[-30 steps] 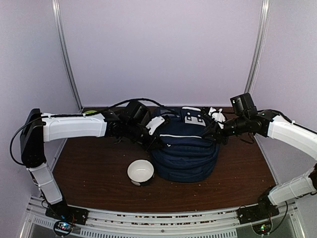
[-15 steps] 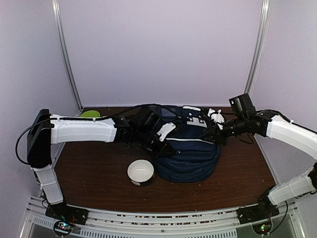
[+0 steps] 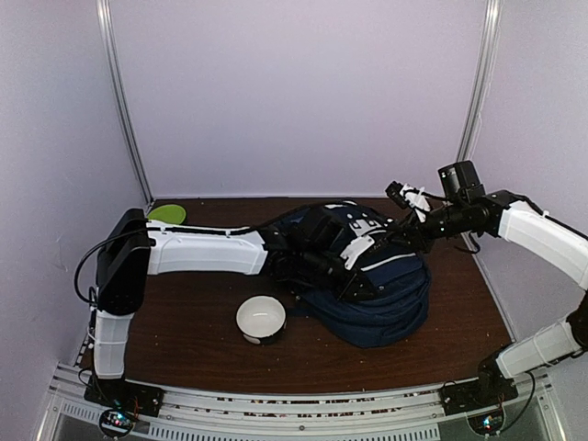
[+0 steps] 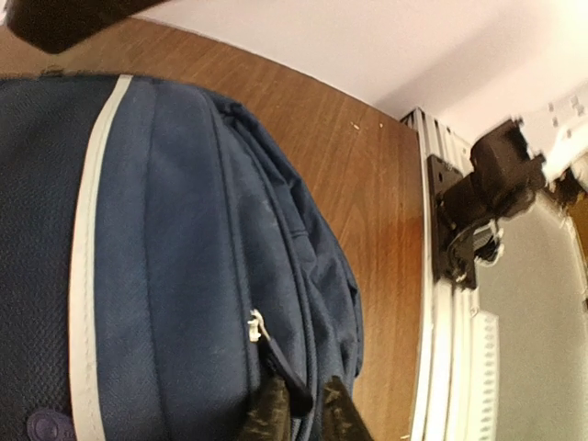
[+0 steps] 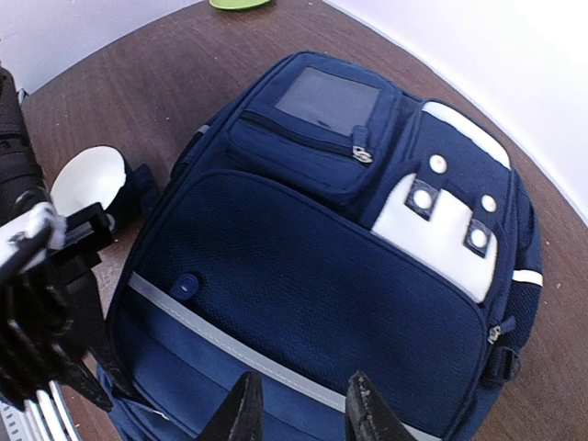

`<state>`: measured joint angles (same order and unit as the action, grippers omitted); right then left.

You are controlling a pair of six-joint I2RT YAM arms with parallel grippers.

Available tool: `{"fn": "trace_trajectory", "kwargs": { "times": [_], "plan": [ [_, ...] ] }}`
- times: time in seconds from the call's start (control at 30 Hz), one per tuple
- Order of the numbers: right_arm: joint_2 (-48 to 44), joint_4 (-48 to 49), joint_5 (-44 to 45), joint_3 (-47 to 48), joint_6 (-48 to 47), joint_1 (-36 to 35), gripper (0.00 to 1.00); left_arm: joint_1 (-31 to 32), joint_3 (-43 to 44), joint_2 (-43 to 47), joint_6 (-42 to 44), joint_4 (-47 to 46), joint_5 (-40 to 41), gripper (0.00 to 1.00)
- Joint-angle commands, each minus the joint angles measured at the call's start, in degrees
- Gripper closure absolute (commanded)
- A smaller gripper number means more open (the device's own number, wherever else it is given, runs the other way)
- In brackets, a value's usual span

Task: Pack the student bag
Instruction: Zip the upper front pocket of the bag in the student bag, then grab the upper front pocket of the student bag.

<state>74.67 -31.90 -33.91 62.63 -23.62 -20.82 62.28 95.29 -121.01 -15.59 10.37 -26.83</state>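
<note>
Narrowly parted, left end effector (image 4: 303,410) flanks student bag's (image 4: 165,257) zipper pull (image 4: 276,364); right end effector (image 5: 299,404), likewise, overhangs its edge.

The student bag (image 5: 303,276) is matt navy woven cloth, mesh-looking on the front panel, with a smooth white patch (image 5: 441,220). The table (image 3: 184,322) is wood-grain with a slight sheen, and the bowl (image 3: 261,319) is glossy white.

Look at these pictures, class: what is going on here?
The left gripper reaches across the bag and sits at a zipper pull on its side; whether it grips is unclear. The right gripper hangs open over the bag, holding nothing. A white bowl stands beside the bag on the table.
</note>
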Motion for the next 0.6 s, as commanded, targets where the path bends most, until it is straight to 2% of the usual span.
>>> {"fn": "trace_trajectory", "kwargs": {
  "times": [0.0, 0.13, 0.23, 0.37, 0.57],
  "plan": [
    [-3.46, -8.48, 0.63, 2.65, -2.26, 1.66, 0.68, 0.43, 1.18, 3.28, 4.85, 1.02, 2.31, 0.74],
    [-7.84, -12.53, 1.07, 1.35, -3.74, 1.57, 0.65, 0.32, -2.72, 10.23, 9.29, 5.10, 5.68, 0.61],
    [-8.65, -17.24, 0.42, 0.57, -5.48, 0.37, 0.61, -0.23, -7.58, 15.11, 11.80, 7.46, 8.82, 0.60],
    [-6.64, -19.67, 4.06, -2.32, -6.65, -5.86, 0.59, -2.66, -14.86, 20.01, 12.80, 7.04, 12.41, 0.60],
    [-0.52, -15.83, 9.61, -2.00, -4.09, -11.77, 0.59, -5.14, -22.67, 23.98, 10.98, 2.04, 15.96, 0.60]
  ]
}}
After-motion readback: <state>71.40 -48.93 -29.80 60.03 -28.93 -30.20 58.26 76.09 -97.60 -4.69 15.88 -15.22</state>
